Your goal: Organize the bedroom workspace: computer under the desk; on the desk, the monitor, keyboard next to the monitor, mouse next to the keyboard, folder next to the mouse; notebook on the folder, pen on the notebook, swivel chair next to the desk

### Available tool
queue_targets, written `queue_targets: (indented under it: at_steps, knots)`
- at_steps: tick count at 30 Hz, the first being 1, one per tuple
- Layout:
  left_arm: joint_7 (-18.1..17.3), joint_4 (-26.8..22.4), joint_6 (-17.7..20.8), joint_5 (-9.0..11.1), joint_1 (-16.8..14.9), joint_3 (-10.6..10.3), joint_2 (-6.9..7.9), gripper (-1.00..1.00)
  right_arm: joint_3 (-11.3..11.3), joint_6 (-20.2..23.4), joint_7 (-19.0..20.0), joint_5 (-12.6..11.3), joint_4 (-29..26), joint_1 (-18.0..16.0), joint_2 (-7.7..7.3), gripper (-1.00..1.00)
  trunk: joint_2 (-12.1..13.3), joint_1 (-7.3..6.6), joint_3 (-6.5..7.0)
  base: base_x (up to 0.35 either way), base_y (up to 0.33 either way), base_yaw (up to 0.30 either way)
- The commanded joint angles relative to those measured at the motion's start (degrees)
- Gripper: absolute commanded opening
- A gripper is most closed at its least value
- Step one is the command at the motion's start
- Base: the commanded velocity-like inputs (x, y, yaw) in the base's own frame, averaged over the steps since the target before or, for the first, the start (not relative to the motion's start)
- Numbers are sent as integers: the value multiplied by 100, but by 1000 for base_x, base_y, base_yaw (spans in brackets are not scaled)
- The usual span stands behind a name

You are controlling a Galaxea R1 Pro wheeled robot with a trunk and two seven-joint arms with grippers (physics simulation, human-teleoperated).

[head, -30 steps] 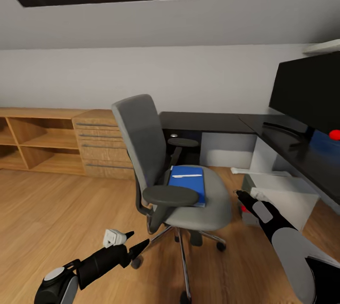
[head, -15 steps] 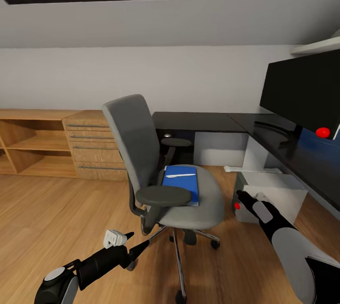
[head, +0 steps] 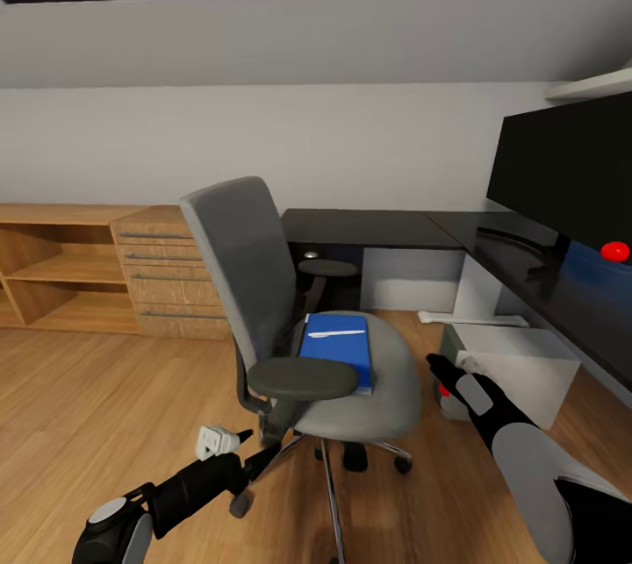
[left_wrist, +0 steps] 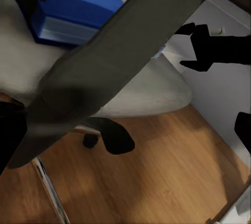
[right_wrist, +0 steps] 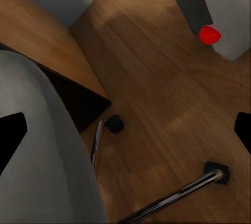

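The surface [head: 386,228] carried the monitor [head: 562,169]. The wood floor [head: 88,406] bore the chair [head: 386,380], whose seat held the folder [head: 338,349], and the computer [head: 513,367] beside it.

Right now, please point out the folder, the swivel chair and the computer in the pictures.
folder [head: 338,351], head view, on its blue cover.
swivel chair [head: 241,253], head view, on the grey backrest.
computer [head: 513,362], head view, on the light grey side of the case.
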Motion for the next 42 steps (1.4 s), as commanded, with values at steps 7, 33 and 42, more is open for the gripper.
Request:
queue_targets:
  at_steps: [7, 33, 42]
  knots:
    - [-13, 2, 50, 30, -3, -28, -26, 100, -8, 29, -14, -51, -52, 6, 7, 100, -2, -1, -6, 0, 0, 0]
    - [-14, 1, 50, 29, -3, -39, -30, 100, -9, 335, 316, -78, -25, 14, -392, 100, -2, -1, -6, 0, 0, 0]
    - [-19, 2, 50, 30, -2, -39, -30, 100, -30, 932, 562, -116, -25, 15, -635, 100, -2, -1, -6, 0, 0, 0]
